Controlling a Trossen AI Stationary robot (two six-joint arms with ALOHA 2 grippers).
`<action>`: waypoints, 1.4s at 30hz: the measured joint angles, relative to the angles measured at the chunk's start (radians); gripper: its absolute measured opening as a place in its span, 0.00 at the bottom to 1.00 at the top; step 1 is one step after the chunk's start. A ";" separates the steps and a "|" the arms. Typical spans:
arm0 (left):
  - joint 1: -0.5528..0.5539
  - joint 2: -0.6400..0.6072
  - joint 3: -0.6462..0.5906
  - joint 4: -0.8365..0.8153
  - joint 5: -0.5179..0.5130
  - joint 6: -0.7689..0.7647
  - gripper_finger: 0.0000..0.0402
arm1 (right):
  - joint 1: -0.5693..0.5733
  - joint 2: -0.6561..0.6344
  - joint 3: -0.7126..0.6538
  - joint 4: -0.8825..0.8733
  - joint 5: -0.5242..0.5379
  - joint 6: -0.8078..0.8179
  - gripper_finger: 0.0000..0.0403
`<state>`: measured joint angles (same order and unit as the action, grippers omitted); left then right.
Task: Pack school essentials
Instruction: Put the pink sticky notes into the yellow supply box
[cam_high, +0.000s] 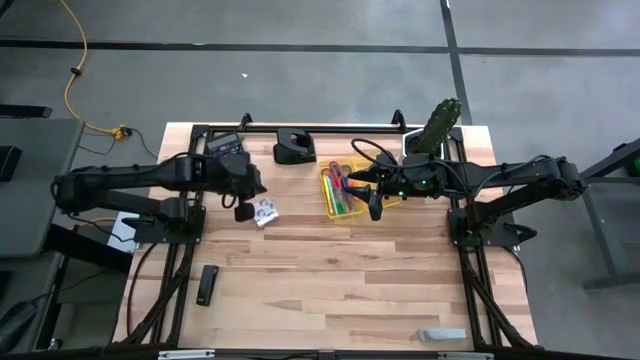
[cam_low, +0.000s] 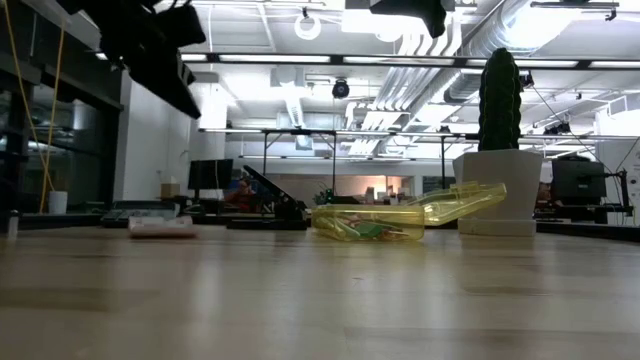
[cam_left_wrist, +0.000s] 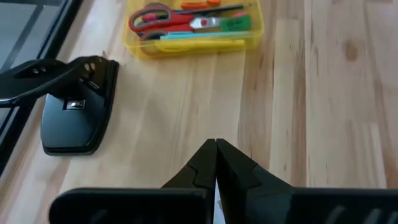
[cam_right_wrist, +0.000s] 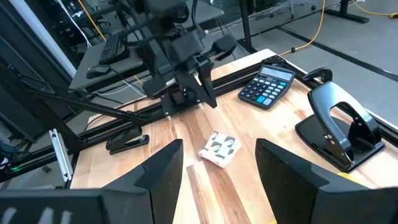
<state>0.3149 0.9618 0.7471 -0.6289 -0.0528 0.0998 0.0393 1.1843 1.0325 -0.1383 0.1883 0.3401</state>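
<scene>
No readable labels anywhere. Clear yellow plastic tray (cam_high: 341, 192) at the back centre of the wood-plank table (cam_high: 330, 280) holds red-handled scissors (cam_left_wrist: 163, 18), pencils and a green eraser (cam_left_wrist: 235, 23). Left gripper (cam_high: 243, 209) fingers pressed together, above a small patterned packet (cam_high: 264, 212). Right gripper (cam_high: 375, 205) fingers apart, at the tray's right edge.

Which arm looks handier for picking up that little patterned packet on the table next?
The left, probably. Its tool hangs right beside the packet, fingers shut. The right tool is open but sits at the yellow tray, farther from the packet.
</scene>
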 joint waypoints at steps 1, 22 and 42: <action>0.000 -0.007 0.000 0.000 0.000 -0.007 0.00 | 0.000 0.000 0.000 0.000 0.000 0.000 0.48; 0.143 0.274 0.001 -0.066 0.172 -0.379 0.37 | 0.000 0.000 0.000 0.000 0.001 0.019 0.48; 0.174 0.591 0.001 0.008 0.150 -0.359 0.52 | 0.000 0.000 0.000 0.000 0.001 0.018 0.48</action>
<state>0.4893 1.5530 0.7479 -0.6211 0.0967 -0.2588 0.0393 1.1843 1.0325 -0.1387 0.1895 0.3584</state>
